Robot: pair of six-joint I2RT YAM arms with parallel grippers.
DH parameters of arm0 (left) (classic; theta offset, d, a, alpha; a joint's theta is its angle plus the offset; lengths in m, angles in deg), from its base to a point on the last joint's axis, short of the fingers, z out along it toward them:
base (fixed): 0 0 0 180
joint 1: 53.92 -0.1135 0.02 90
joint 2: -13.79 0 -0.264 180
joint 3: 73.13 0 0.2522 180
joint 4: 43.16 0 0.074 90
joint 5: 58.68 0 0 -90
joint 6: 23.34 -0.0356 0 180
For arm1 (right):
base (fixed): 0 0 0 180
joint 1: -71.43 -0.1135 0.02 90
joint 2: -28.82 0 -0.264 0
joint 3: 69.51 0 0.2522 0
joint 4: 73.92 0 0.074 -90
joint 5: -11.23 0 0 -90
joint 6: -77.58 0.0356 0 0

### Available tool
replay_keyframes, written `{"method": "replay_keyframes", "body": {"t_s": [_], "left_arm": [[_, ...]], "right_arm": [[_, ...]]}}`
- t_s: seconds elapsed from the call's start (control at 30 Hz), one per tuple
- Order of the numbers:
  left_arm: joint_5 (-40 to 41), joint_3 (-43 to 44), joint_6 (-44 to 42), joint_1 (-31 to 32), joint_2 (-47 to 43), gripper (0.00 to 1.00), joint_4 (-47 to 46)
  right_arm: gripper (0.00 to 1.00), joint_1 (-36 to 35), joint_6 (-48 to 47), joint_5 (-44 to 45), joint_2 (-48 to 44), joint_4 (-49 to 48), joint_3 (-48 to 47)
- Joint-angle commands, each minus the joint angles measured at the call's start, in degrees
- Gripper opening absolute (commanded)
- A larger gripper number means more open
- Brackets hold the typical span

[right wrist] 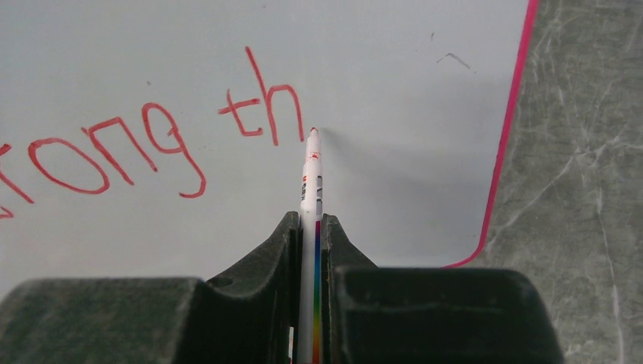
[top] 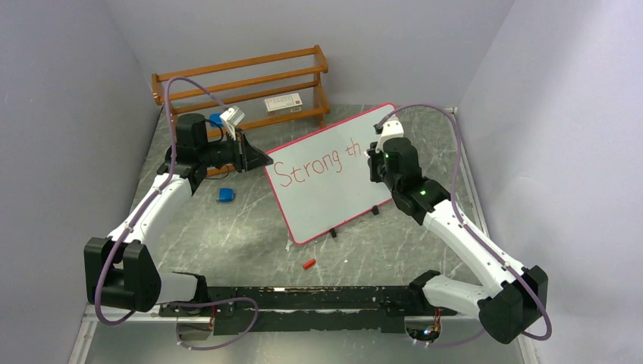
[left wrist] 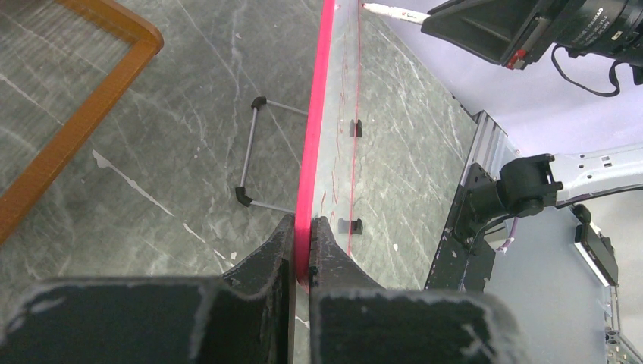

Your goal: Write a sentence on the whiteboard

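— Where does your whiteboard stand?
— Propped on the tabletop, its pink left rim clamped in your left pincer.
— And your right pincer?
— Closed on a marker, tip against the board just right of the sentence, "Strong th". Bare board runs on to the right rim.
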Motion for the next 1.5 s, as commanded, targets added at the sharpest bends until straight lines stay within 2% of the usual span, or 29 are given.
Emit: {"method": "replay_keyframes", "body": {"t_s": [0.0,0.63,1.1,1.47], "left_arm": [[2.64,-0.75,-4.56,1.95,1.65,0.05,5.03],[2.97,-0.07,-5.40,1.84,2.06,0.05,6.26],[2.73,-0.15,-5.23,1.88,2.14,0.05,5.89],[2.69,-0.20,-5.18,1.88,2.22,0.05,5.84]], "right_arm": [[0.00,2.22,-1.29,-0.71,-0.58,-1.40,-2.20],[0.00,6.45,-2.96,-10.44,1.73,-5.50,-2.67],[0.00,6.44,-2.97,-10.04,3.25,-6.19,-3.87],[0.00,6.43,-1.95,-8.80,2.83,-4.17,-1.25]]}}
